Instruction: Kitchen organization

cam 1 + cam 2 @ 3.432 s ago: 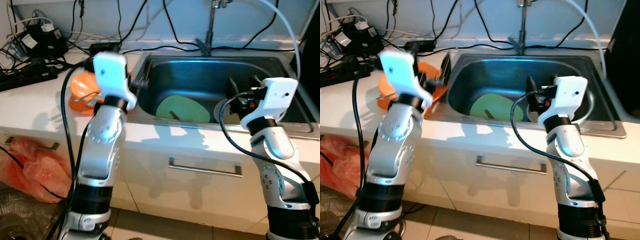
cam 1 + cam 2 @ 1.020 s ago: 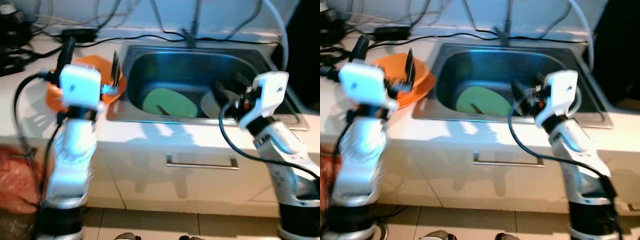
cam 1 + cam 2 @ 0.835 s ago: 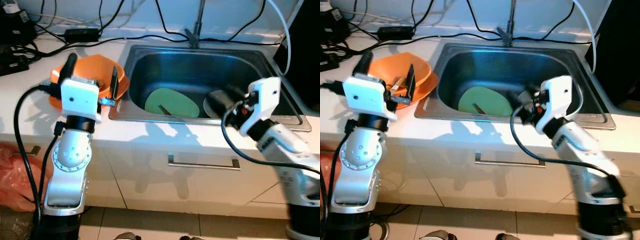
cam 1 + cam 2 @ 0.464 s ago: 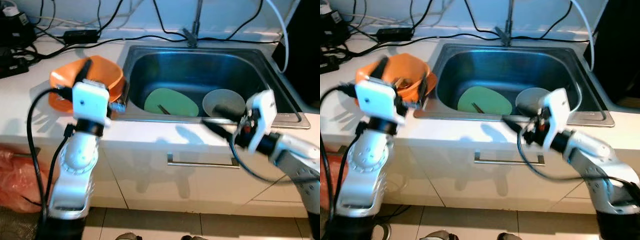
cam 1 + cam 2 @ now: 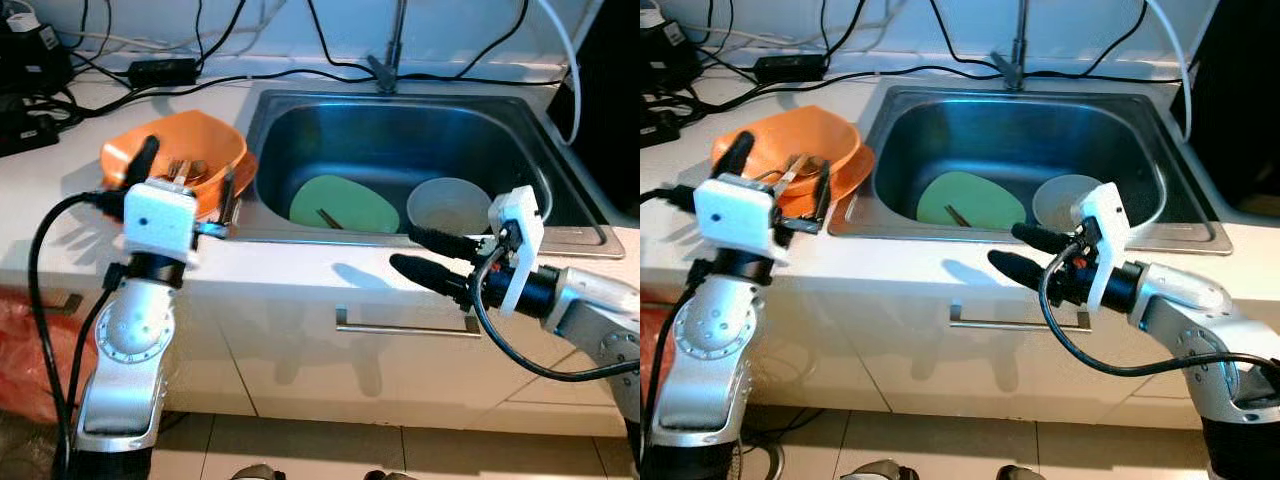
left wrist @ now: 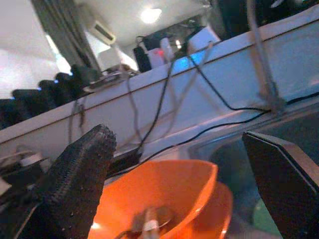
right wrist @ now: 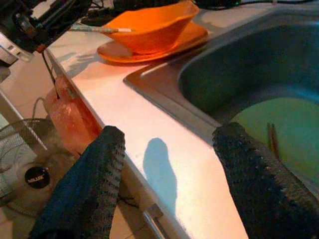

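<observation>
A stainless steel sink (image 5: 520,130) is set into the white tabletop (image 5: 330,275). In its basin a flat light-green plate (image 5: 345,203) carrying a pair of chopsticks (image 5: 328,218) is seen, with a pale round bowl (image 5: 452,205) just beside it. An orange bowl (image 5: 180,165) is stacked on an orange plate (image 7: 184,40) near the sink's left edge, with utensils inside. The left tool (image 5: 185,180) is held released, empty, before the orange bowl. The right tool (image 5: 420,255) is spread wide, grasping nothing, over the tabletop's front edge.
</observation>
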Controlling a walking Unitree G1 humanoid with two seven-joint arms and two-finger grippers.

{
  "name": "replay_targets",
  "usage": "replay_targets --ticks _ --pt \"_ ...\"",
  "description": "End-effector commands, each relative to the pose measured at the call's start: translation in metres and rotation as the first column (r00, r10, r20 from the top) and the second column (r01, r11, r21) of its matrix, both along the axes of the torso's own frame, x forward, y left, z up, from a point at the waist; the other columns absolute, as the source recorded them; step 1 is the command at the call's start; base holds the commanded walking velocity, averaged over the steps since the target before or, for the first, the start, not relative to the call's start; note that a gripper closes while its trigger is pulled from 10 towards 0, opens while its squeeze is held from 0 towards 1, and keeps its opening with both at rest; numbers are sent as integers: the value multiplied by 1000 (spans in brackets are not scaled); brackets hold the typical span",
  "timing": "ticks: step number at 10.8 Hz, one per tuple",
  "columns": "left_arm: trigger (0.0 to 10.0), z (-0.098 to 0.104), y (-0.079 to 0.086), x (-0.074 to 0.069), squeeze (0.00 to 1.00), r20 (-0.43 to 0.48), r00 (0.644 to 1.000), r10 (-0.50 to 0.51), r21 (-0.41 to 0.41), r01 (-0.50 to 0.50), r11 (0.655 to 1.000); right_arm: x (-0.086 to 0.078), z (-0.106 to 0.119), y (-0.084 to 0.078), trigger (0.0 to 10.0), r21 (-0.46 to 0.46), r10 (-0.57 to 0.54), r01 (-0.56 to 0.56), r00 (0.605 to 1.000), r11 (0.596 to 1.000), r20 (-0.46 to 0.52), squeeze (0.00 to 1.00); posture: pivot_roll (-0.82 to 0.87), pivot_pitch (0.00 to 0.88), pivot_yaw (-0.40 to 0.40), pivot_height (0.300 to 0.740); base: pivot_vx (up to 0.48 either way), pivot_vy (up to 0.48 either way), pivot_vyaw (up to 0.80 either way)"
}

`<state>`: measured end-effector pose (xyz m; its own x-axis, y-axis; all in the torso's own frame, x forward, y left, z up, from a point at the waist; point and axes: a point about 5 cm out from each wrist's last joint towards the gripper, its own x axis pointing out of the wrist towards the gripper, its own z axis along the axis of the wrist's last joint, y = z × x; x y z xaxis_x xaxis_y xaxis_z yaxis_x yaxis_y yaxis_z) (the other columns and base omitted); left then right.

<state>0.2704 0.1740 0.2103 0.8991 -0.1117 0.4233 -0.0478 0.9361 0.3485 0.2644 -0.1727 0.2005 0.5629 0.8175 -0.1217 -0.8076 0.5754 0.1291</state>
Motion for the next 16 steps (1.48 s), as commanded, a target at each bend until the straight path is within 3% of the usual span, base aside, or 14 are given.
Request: replay_targets --ticks 1,2,5,9,10,11,12,15,16 --pt "10000 2 4 -2 0 8 999 34 -1 -34 999 1 3 2 10000 -1 8 -8 1000 1000 23 0 54 75 35 740 0 0 0" --pt "10000 8 1 -3 0 31 999 23 11 -24 1000 1 2 4 10000 -14 18 -18 1000 1000 24 0 58 77 31 740 0 0 0" --pt "10000 -26 1 -1 0 -66 997 35 21 -33 999 4 7 13 10000 -6 48 -48 998 999 47 0 58 80 27 740 0 0 0" --pt "10000 -36 -2 7 0 -85 995 53 -5 -54 999 1 7 14 10000 -9 56 -55 997 998 46 0 43 87 27 740 0 0 0" --pt "4980 -33 -5 10 0 -72 997 -3 -7 3 1000 1 7 15 10000 -9 56 -56 997 998 46 0 44 88 29 740 0 0 0" --pt "1882 -33 -6 13 0 -72 997 -17 15 18 1000 1 7 16 10000 -8 57 -56 997 998 47 0 44 88 30 740 0 0 0" --pt "0 -29 -4 18 0 -51 999 -15 27 16 1000 1 8 16 10000 -9 53 -53 997 999 54 0 43 89 31 740 0 0 0" --pt "0 -27 0 22 0 -38 999 -2 36 4 999 0 10 12 10000 -19 39 -38 997 999 63 0 33 88 37 740 0 0 0" --pt "10000 -30 1 24 0 -51 999 18 56 -15 998 0 10 12 10000 -20 37 -36 997 999 66 0 34 83 38 740 0 0 0"
